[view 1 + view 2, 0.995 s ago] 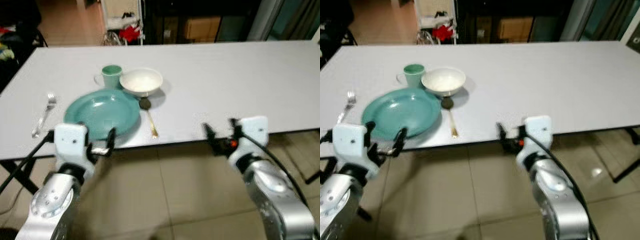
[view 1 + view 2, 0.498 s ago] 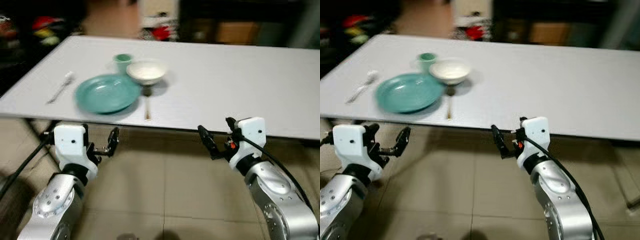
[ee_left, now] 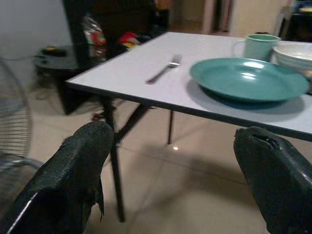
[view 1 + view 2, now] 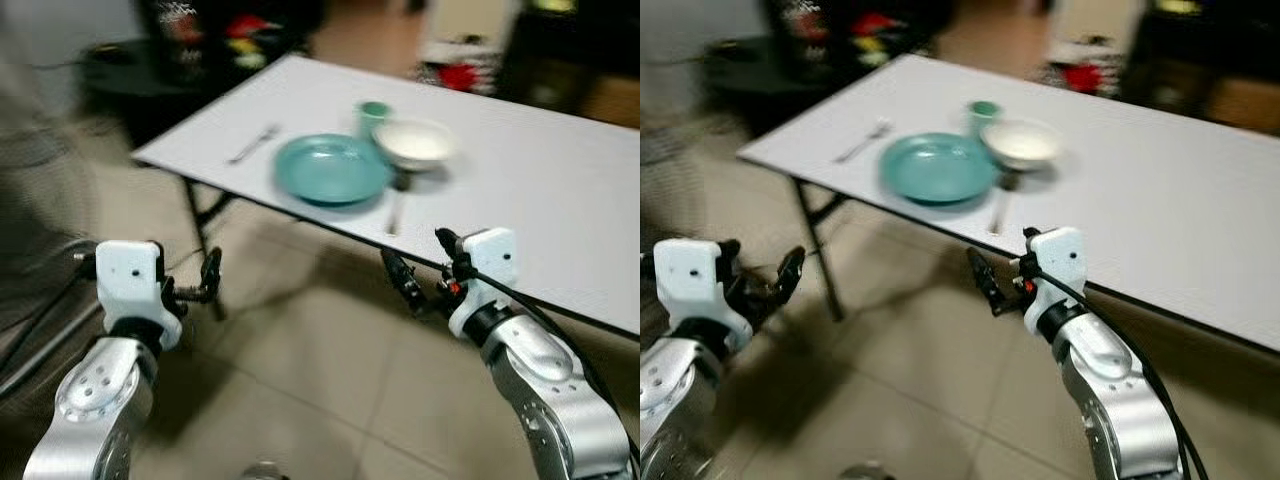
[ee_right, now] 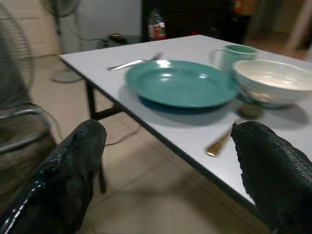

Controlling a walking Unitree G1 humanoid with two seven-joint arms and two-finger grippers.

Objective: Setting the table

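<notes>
A teal plate (image 4: 330,168) lies on the white table (image 4: 560,190), with a white bowl (image 4: 415,142) and a teal mug (image 4: 374,112) just behind it. A fork (image 4: 252,144) rests to the plate's left. A gold-handled spoon (image 4: 394,205) lies to its right, in front of the bowl. My left gripper (image 4: 205,285) hangs open and empty over the floor, well short of the table's corner. My right gripper (image 4: 420,270) is open and empty, just off the table's near edge. In the right wrist view the plate (image 5: 180,83) and spoon (image 5: 224,139) show beyond the fingers (image 5: 78,170).
The table's black folding leg (image 4: 200,230) stands between the arms on the tiled floor. A standing fan (image 3: 14,126) is close on my left side. A dark low stand with clutter (image 4: 120,60) sits beyond the table's left end.
The whole picture has swung: the table and dishes now sit up and to the right, so the camera turned left. Both grippers stay open and low.
</notes>
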